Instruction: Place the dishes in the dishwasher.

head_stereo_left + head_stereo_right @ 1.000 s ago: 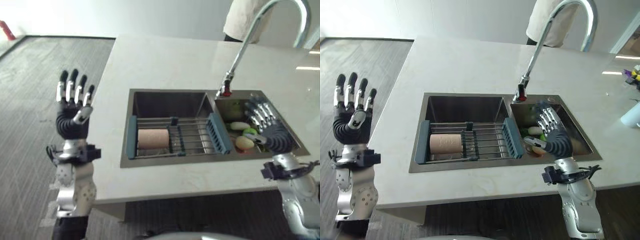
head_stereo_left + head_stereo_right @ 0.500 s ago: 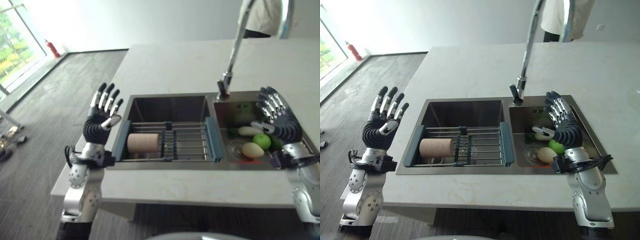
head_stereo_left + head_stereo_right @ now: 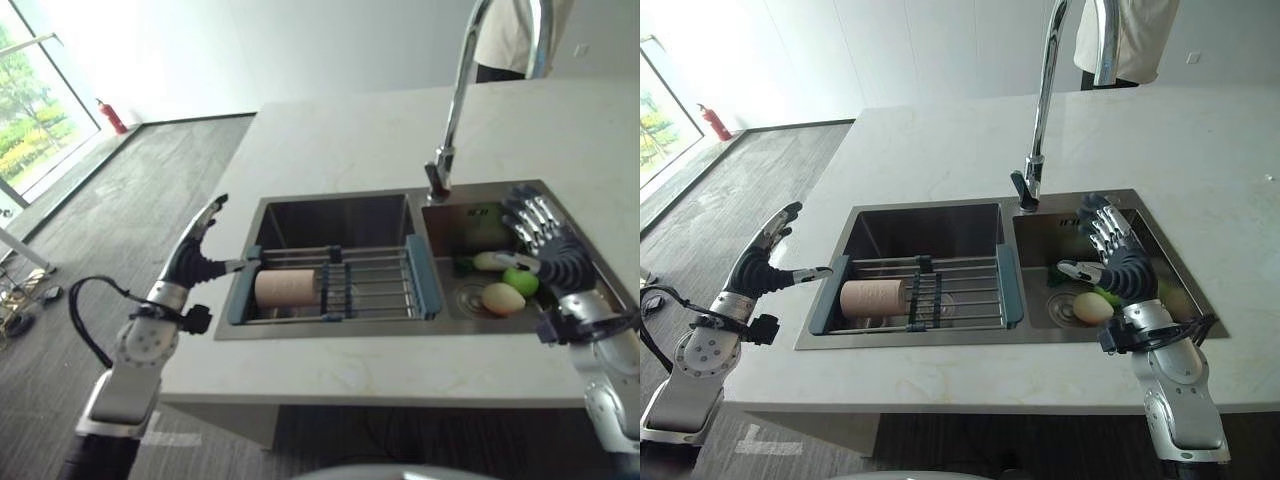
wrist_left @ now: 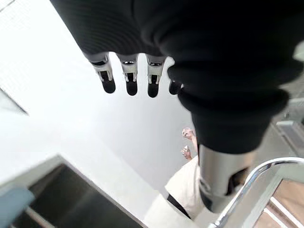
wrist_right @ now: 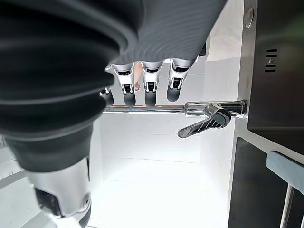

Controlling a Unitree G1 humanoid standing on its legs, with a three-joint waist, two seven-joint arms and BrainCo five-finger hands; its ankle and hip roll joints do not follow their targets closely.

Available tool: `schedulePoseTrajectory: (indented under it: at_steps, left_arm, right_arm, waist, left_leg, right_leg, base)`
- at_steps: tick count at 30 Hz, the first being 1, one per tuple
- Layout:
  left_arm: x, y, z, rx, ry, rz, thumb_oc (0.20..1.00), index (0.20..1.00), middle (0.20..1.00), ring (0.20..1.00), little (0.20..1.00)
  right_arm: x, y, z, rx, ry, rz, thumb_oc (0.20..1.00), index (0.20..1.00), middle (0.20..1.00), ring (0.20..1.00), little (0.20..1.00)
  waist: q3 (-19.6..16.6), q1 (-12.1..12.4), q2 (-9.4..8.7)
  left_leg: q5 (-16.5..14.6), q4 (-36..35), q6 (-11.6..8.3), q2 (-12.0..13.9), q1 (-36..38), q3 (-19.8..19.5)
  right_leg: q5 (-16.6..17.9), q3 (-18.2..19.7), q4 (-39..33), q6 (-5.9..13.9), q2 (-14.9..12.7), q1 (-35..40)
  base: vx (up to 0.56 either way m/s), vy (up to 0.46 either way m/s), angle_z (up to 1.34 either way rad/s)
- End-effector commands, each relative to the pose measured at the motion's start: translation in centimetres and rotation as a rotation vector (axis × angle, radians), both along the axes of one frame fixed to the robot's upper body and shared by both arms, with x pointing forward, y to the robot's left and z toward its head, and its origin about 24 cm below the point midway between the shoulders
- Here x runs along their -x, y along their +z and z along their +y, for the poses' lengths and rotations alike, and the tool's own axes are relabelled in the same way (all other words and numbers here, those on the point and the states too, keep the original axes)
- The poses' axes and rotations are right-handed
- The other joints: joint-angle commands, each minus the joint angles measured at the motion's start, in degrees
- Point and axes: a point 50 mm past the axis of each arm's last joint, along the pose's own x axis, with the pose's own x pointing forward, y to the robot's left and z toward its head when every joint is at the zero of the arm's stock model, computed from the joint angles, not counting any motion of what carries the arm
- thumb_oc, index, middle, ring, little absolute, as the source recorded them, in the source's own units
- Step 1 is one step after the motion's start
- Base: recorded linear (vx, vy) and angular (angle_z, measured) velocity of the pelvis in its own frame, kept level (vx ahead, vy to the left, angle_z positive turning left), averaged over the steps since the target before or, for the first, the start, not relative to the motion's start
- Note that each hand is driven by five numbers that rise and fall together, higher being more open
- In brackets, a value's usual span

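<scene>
Left eye view: left hand (image 3: 192,258) and right hand (image 3: 553,250) raised, fingers spread.

Two silver-grey arms of rounded metal segments, dark collars at the wrists. Left hand (image 3: 192,262) and right hand (image 3: 1117,262) alike: dark ribbed cover over back and wrist, silver fingers (image 5: 150,84) with dark tips, a silver thumb (image 4: 219,183) set apart. Small dark openings and screws along the finger segments. Forearm shells smooth, glossy, dotted with round fasteners.
</scene>
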Motion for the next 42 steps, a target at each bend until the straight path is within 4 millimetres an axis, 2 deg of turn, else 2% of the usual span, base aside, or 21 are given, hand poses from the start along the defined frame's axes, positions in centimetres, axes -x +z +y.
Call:
schedulePoseTrajectory:
  at_steps: [1, 6, 7, 13, 16, 21, 29, 42]
  left_arm:
    - [-1.7, 3.6, 0.8, -0.227, 0.073, -0.123, 1.000, 1.000, 1.000, 1.000, 1.000]
    - [-3.4, 2.9, 1.3, -0.304, 0.105, -0.007, 1.000, 1.000, 1.000, 1.000, 1.000]
    - [-4.2, 2.3, 1.2, -0.333, 0.092, 0.069, 1.000, 1.000, 1.000, 1.000, 1.000]
    - [-5.8, 1.3, 0.7, -0.411, 0.050, 0.188, 1.000, 1.000, 1.000, 1.000, 1.000]
    - [-6.5, -0.6, 0.5, -0.474, 0.030, 0.321, 1.000, 1.000, 1.000, 1.000, 1.000]
    - [-6.2, -2.5, 0.0, -0.540, -0.009, 0.440, 1.000, 1.000, 1.000, 1.000, 1.000]
    - [-5.5, -4.7, 0.7, -0.610, -0.004, 0.542, 1.000, 1.000, 1.000, 1.000, 1.000]
    - [-5.2, -6.3, 0.5, -0.648, -0.009, 0.577, 1.000, 1.000, 1.000, 1.000, 1.000]
  right_arm:
    - [-0.7, 2.5, 1.0, -0.008, 0.060, -0.130, 1.000, 1.000, 1.000, 1.000, 1.000]
    - [-1.2, 2.5, 1.3, 0.000, 0.093, -0.117, 1.000, 1.000, 1.000, 1.000, 1.000]
    - [-1.4, 2.5, 1.2, 0.002, 0.105, -0.108, 1.000, 1.000, 1.000, 1.000, 1.000]
    - [-1.8, 2.5, 1.4, 0.011, 0.139, -0.104, 1.000, 1.000, 1.000, 1.000, 1.000]
    - [-2.0, 2.4, 1.5, 0.020, 0.163, -0.092, 1.000, 1.000, 1.000, 1.000, 1.000]
    - [-2.1, 2.4, 1.4, 0.025, 0.169, -0.091, 1.000, 1.000, 1.000, 1.000, 1.000]
    - [-2.0, 2.5, 1.4, 0.031, 0.173, -0.092, 1.000, 1.000, 1.000, 1.000, 1.000]
    - [-2.0, 2.4, 1.4, 0.043, 0.178, -0.091, 1.000, 1.000, 1.000, 1.000, 1.000]
  waist:
    - [-1.63, -1.09, -2.52]
    - [-2.11, -2.16, -2.09]
    - [-2.39, -2.93, -1.77]
    - [-2.74, -4.29, -1.19]
    - [-2.89, -5.03, -1.00]
    - [-2.83, -5.21, -1.02]
    - [-2.55, -4.97, -1.37]
    - [-2.50, -5.05, -1.90]
  left_leg:
    - [-2.93, 0.42, -1.55, 3.18, 0.25, -0.06]
    - [-2.96, 0.42, -1.55, 3.43, 0.57, 0.76]
    - [-2.98, 0.42, -1.52, 3.53, 0.76, 1.34]
    - [-3.06, 0.42, -1.41, 3.74, 1.18, 2.77]
    - [-3.10, 0.42, -1.23, 3.74, 1.55, 3.62]
    - [-3.28, 0.42, -1.00, 3.66, 1.76, 3.96]
    - [-3.35, 0.42, -0.85, 3.57, 1.95, 4.00]
    - [-3.39, 0.42, -0.79, 3.68, 2.07, 4.29]
  right_leg:
    - [-5.05, -1.72, 0.12, 5.64, -5.47, 3.52]
    - [-5.17, -1.41, 0.12, 5.82, -5.32, 3.50]
    - [-5.19, -0.95, 0.12, 5.87, -5.14, 3.42]
    - [-5.25, -0.15, 0.12, 5.95, -4.82, 3.39]
    - [-5.19, 0.62, 0.12, 6.04, -4.62, 3.41]
    - [-5.27, 1.05, 0.12, 6.15, -4.60, 3.52]
    - [-5.16, 0.92, 0.12, 6.29, -4.73, 3.68]
    - [-5.22, 0.91, 0.12, 6.31, -4.71, 3.76]
  base:
    - [-0.06, 0.000, 0.01]
    - [-0.03, 0.005, -0.01]
    - [-0.06, 0.014, -0.05]
    - [-0.03, 0.013, -0.15]
    - [0.00, 0.018, -0.11]
    - [0.01, 0.010, -0.03]
    - [0.00, 0.000, 0.00]
    - [0.00, 0.000, 0.00]
